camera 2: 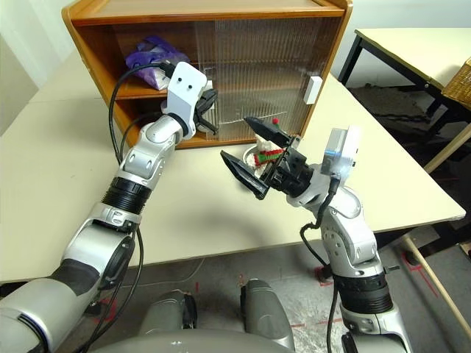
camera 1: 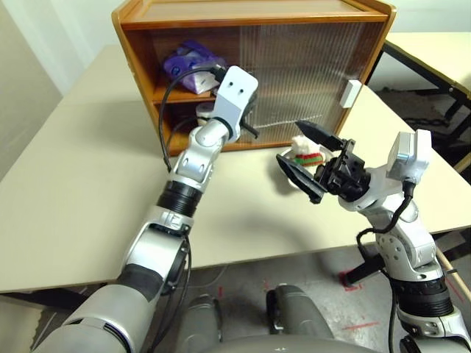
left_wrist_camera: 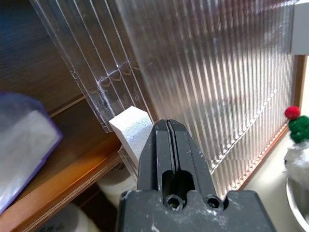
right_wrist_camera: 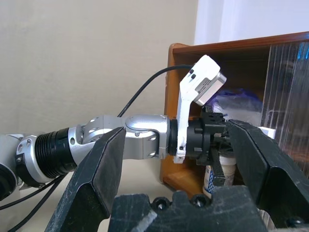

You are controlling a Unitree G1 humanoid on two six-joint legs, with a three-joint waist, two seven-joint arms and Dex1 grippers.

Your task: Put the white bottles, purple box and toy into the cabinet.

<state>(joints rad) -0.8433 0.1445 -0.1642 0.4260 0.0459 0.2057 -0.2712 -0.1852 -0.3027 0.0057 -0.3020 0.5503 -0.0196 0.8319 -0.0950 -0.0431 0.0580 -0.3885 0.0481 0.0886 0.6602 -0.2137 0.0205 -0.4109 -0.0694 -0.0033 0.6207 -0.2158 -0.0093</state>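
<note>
Orange-brown wooden cabinet (camera 1: pixel 140 44): left half open, ribbed translucent sliding doors (camera 1: pixel 309 70) stacked right.
Lilac-purple crinkly tissue pack (camera 1: pixel 188 62): upper shelf.
White plastic jar (right_wrist_camera: pixel 219 176): lower shelf.
White plush snowman toy (camera 1: pixel 307 151): in shallow steel bowl (left_wrist_camera: pixel 297 198) on the desk (camera 1: pixel 81 191), beside the cabinet.
Left tool (left_wrist_camera: pixel 169 140): clenched, empty, tips at the white door handle (left_wrist_camera: pixel 133 128).
Right tool (camera 1: pixel 313 162): released, empty, near the toy.
Risk: clenched tips may slip off the handle or jam the door.
Room: open desk left of the cabinet; tight between the tools.
</note>
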